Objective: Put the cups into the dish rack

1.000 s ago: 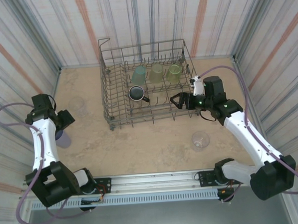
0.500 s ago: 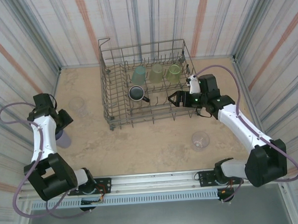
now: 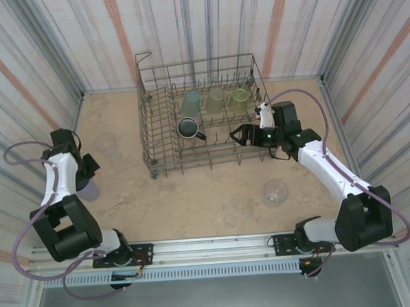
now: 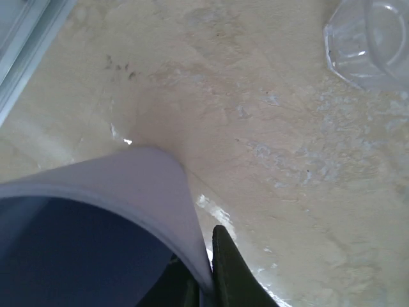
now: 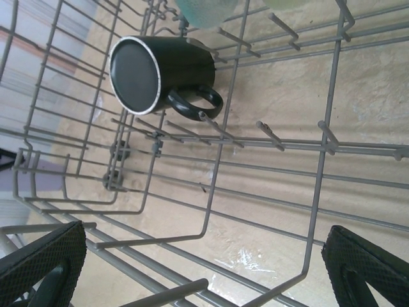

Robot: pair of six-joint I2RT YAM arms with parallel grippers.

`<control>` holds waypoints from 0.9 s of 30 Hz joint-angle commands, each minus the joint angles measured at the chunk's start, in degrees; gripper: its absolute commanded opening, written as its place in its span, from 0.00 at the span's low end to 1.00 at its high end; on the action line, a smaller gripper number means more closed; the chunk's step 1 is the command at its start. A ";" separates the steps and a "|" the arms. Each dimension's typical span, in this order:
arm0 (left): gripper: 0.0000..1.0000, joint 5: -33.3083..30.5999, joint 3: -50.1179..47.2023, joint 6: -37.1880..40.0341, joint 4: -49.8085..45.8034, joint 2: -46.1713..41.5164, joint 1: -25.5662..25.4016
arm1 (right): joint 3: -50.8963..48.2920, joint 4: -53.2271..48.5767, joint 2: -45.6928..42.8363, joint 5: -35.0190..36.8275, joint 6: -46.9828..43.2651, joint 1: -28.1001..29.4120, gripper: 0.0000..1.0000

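A: Near left: left gripper (image 4: 206,278) pinching rim of pale purple cup (image 4: 128,185); clear tumbler (image 3: 276,191) loose near right. Rack where?
B: Dish rack (image 3: 149,139) sits right & farther back of that cup, right arm nearest. Right gripper (image 3: 240,136) spread wide at rack's right side. Inside: black mug (image 3: 188,128), 3 greenish cups (image 3: 216,99) along far row

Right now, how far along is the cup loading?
Done: the teal tumbler, pale green tumbler, green tumbler and black mug sit in the dish rack. In hand: the left gripper is shut on the pale purple cup; the right gripper hangs open at the rack. Left: that cup plus the left clear tumbler and right clear tumbler.
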 commanded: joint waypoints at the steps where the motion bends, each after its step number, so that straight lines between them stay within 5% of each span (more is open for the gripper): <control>1: 0.00 0.25 0.17 0.01 -0.94 0.43 0.29 | 2.40 -0.23 -1.48 -0.21 0.46 -0.43 0.99; 27: 0.00 1.03 7.93 -5.15 -9.12 -8.85 0.26 | 5.15 -7.18 -5.97 3.23 1.51 4.37 0.99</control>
